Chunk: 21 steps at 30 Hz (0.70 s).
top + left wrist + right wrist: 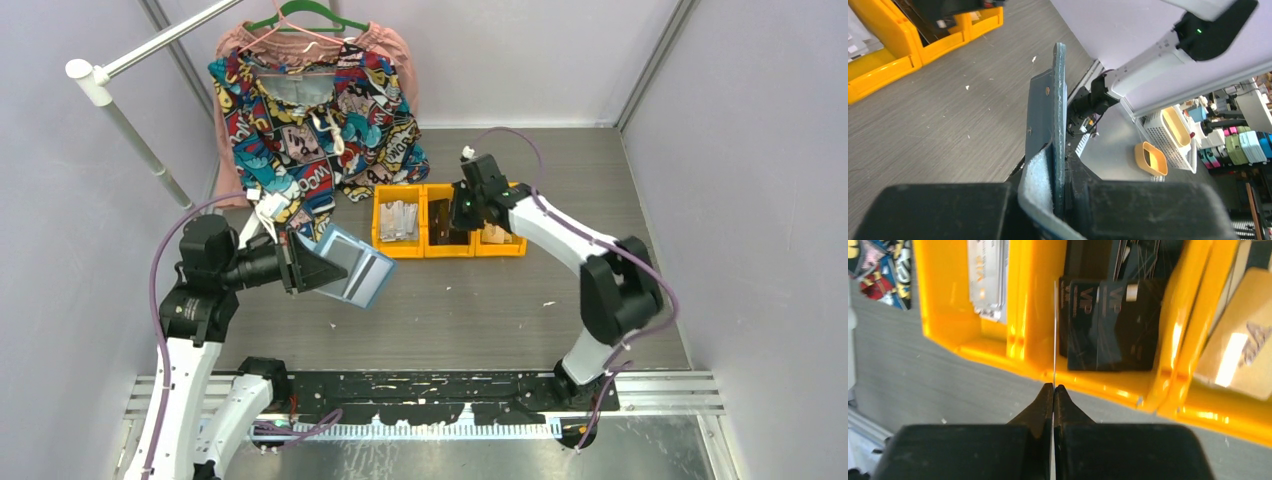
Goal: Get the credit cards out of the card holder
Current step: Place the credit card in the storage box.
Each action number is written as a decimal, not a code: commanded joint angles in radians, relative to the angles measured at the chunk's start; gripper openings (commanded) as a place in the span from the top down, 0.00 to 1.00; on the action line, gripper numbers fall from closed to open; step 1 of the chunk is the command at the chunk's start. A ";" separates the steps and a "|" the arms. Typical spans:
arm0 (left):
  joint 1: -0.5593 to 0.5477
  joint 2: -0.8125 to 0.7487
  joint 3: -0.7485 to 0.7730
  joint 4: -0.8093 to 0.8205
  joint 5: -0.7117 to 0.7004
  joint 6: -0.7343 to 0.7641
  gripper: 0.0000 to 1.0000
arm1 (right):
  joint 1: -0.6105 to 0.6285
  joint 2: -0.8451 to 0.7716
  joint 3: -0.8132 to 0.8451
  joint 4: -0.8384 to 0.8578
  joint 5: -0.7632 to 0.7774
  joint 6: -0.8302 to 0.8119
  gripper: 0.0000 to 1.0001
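- Top view: bright, even light from overhead. Shadows on the grey surface (480,300) are soft and short, and straight lines bend slightly at the frame edges.
- Right wrist view: white glare streaks the orange bins (1033,315) and a tan card (1238,350). The right pincer (1053,388) is soft, close to the lens.
- Left wrist view: the left pincer (1059,197) is dark and blurred, the card holder (1045,110) is sharper, and the far right background looks washed out.

The bent left arm (178,375) points the left end effector (303,268) to 3 o'clock, pinching the card holder (357,266). The right arm (560,235) stretches to 10 o'clock, the right end effector (1053,390) squeezed on a thin card (1054,330).
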 commanded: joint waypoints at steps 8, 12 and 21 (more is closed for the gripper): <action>0.006 -0.006 0.090 -0.051 0.127 0.078 0.96 | -0.006 0.179 0.262 -0.108 0.112 -0.142 0.61; 0.005 0.014 0.094 -0.081 0.158 0.135 0.98 | -0.003 -0.035 0.212 -0.039 0.046 -0.140 0.27; 0.005 0.112 0.143 -0.258 0.296 0.292 0.98 | 0.169 -0.299 0.272 -0.006 -0.623 -0.202 0.06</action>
